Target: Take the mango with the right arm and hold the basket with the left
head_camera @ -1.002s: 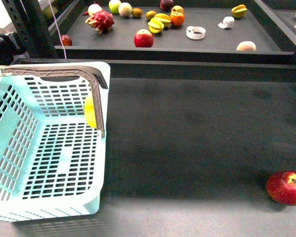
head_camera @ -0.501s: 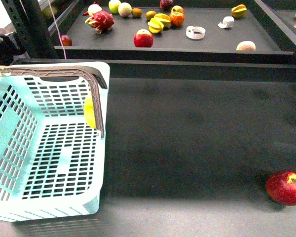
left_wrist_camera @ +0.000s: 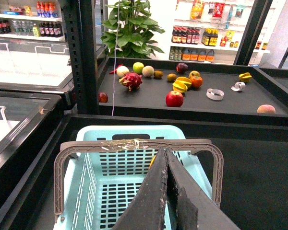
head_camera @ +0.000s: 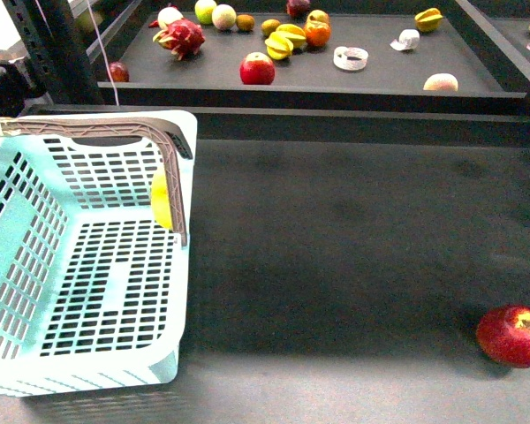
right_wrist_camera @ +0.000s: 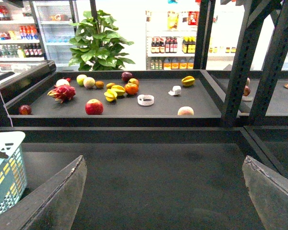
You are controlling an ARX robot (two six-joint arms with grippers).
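Note:
The pale aqua basket (head_camera: pixel 88 265) stands at the left of the dark table, one grey-brown handle (head_camera: pixel 172 168) swung over its far right corner. A smooth yellow oval fruit, apparently the mango (head_camera: pixel 161 200), lies inside against the basket's right wall, partly hidden by that handle. A sliver of it shows in the left wrist view (left_wrist_camera: pixel 152 161). My left gripper (left_wrist_camera: pixel 166 154) is shut and empty, in front of the basket (left_wrist_camera: pixel 96 177) and its taped handle (left_wrist_camera: pixel 134 144). My right gripper (right_wrist_camera: pixel 163 160) is open and empty over the bare table. Neither gripper shows in the front view.
A red apple (head_camera: pixel 512 336) lies on the table at the front right. The raised shelf (head_camera: pixel 203 75) behind holds a dragon fruit (head_camera: pixel 181 38), a red apple (head_camera: pixel 257 68), starfruits (head_camera: pixel 283 42), a tape roll (head_camera: pixel 351 58) and several other fruits. Black frame posts (right_wrist_camera: pixel 240 62) stand to the right.

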